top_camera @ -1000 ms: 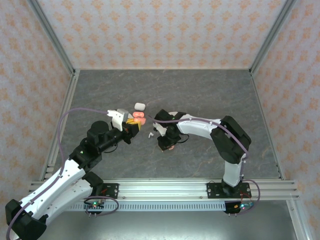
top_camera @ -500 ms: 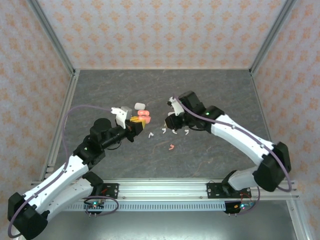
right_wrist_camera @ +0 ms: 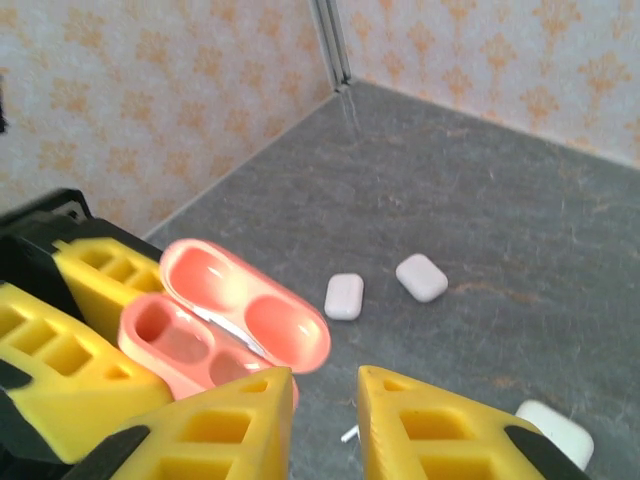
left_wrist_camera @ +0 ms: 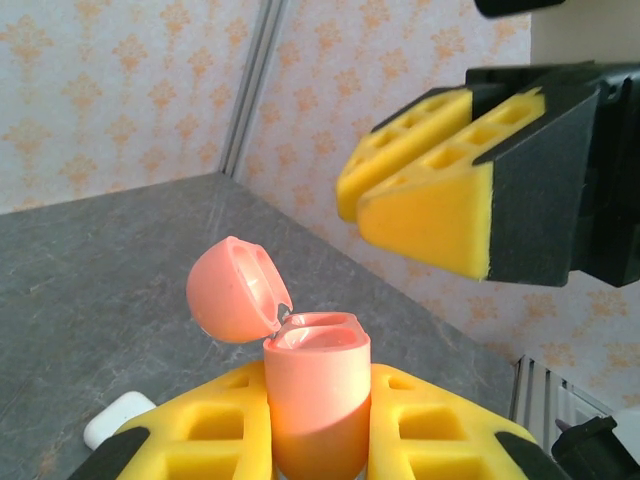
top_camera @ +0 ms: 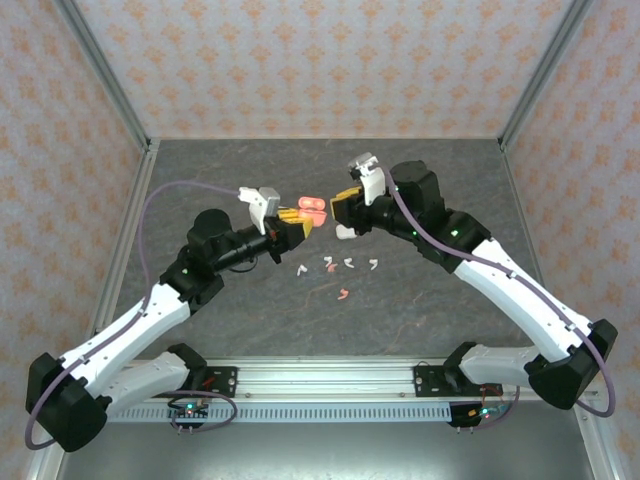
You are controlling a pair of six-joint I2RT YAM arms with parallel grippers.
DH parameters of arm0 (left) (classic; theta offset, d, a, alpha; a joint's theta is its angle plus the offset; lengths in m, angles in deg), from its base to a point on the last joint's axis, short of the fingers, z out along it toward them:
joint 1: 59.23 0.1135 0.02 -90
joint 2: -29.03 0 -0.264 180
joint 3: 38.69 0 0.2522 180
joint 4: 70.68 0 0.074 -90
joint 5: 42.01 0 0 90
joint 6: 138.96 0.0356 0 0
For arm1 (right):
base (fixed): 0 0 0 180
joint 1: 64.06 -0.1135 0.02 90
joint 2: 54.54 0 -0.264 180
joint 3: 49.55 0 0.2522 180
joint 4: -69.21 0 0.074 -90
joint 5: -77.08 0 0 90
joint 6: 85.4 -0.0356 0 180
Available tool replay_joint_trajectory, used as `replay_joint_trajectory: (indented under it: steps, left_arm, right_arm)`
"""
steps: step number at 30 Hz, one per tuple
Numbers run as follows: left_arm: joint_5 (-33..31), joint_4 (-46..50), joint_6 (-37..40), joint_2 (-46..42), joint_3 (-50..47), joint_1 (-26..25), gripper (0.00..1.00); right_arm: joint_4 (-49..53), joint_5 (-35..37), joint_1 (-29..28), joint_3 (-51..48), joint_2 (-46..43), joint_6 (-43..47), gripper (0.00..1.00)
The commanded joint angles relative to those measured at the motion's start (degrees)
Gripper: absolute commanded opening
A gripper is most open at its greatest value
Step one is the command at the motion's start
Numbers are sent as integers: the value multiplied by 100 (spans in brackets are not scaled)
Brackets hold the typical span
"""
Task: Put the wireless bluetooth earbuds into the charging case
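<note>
Patterned peach walls close in a grey stone-look worktop (top_camera: 450, 180) framed by aluminium rails. Over its middle the 2 arms now meet nose to nose.

The left pincer (top_camera: 303, 222) is clamped on the salmon-pink charging case (top_camera: 312, 207), its yellow fingers (left_wrist_camera: 215, 435) pressed to either side of the case body. The case is held upright off the worktop with its lid (left_wrist_camera: 232, 290) flipped back on the hinge. From the right wrist camera the 2 sockets of the case (right_wrist_camera: 215, 320) show bare pink.

Half a second ago this pincer and its case were lower and further left. Both have since swung up towards the middle.

The right pincer (top_camera: 340, 207) has lifted too. It was down just over the loose earbuds, and now it hangs just beside the open case, pointing at it. Its fingers (right_wrist_camera: 440, 430) stand a narrow gap apart. Nothing is nipped between them.

The earbuds (top_camera: 350, 263) lie where they lay before, on the worktop near the arms and below both pincers. There are 5 in a ragged row, mostly white. 1 salmon-pink earbud (top_camera: 343, 294) lies apart, nearer the bases. None sits in the case.

3 white cases (right_wrist_camera: 344, 296) rest shut on the worktop beyond the pincers.
</note>
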Motion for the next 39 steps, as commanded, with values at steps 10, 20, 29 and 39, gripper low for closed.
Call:
replay_joint_trajectory:
  steps: [10, 20, 29, 39]
  left_arm:
    - [-310, 234, 350, 46, 112, -31, 0]
    - [-1219, 1106, 441, -423, -278, -31, 0]
    - [-1656, 1474, 367, -1168, -714, -31, 0]
    - [-1709, 1530, 369, -1315, -787, -31, 0]
  right_arm:
    - [300, 254, 24, -87, -41, 20, 27]
    - [893, 241, 505, -100, 713, -96, 31]
    - [962, 379, 551, 258, 2624, -113, 35]
    - [906, 630, 507, 1141, 4290, 335, 45]
